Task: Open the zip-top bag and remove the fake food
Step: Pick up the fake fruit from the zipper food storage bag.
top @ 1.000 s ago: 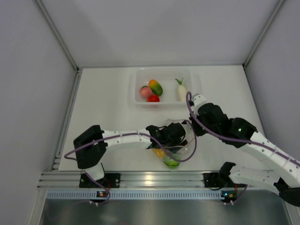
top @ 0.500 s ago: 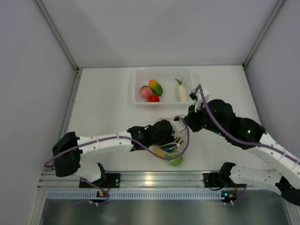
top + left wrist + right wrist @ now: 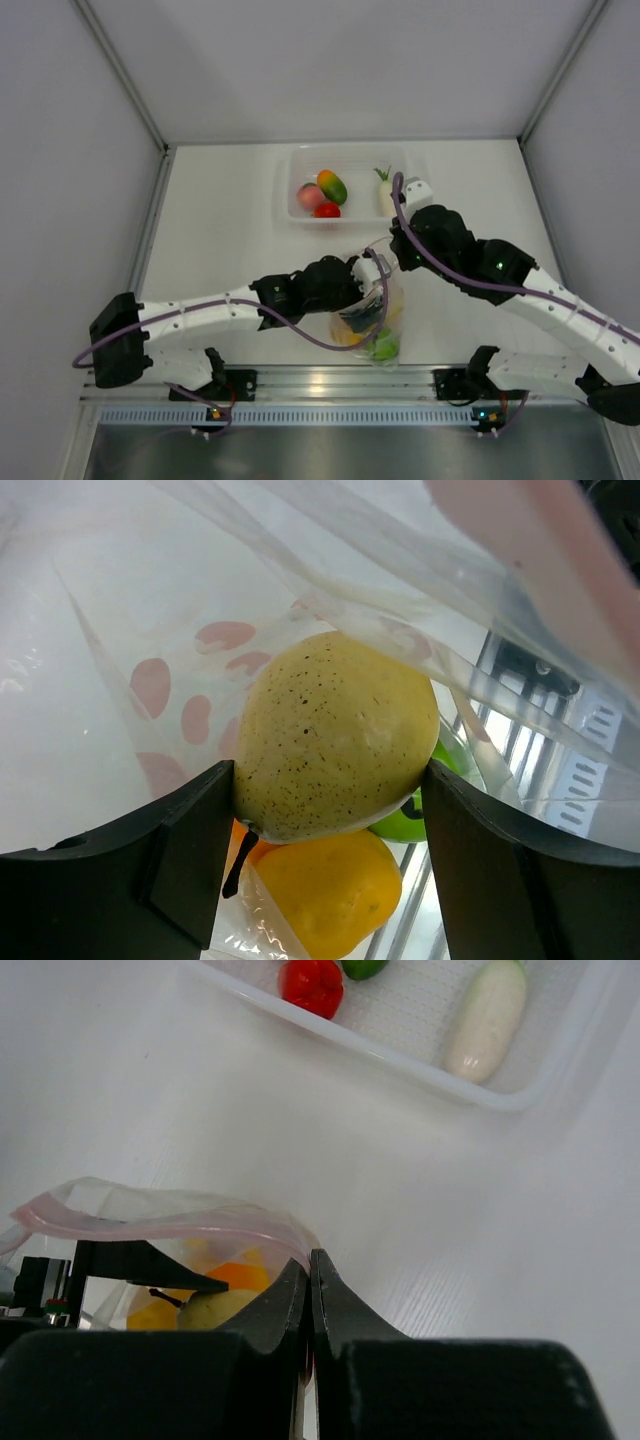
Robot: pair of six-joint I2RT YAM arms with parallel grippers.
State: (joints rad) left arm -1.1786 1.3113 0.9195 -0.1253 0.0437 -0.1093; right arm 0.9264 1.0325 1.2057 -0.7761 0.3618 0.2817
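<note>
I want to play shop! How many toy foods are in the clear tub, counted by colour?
Pink peach: 1
Orange-and-green mango: 1
Red pepper: 1
White radish: 1
Total in the tub: 4

Inside the zip-top bag (image 3: 110, 590), the left pincer (image 3: 328, 785) clasps a speckled yellow pear (image 3: 335, 730).

The tub (image 3: 283, 190) stands at the far middle of the tabletop (image 3: 220, 230), a radish (image 3: 387, 195) at its right end; the zip-top bag (image 3: 392, 300) lies in front of it; inside the bag, a pear (image 3: 335, 710) is held between the jaws of the left gripper (image 3: 328, 770), atop other fake food (image 3: 325, 890).
</note>
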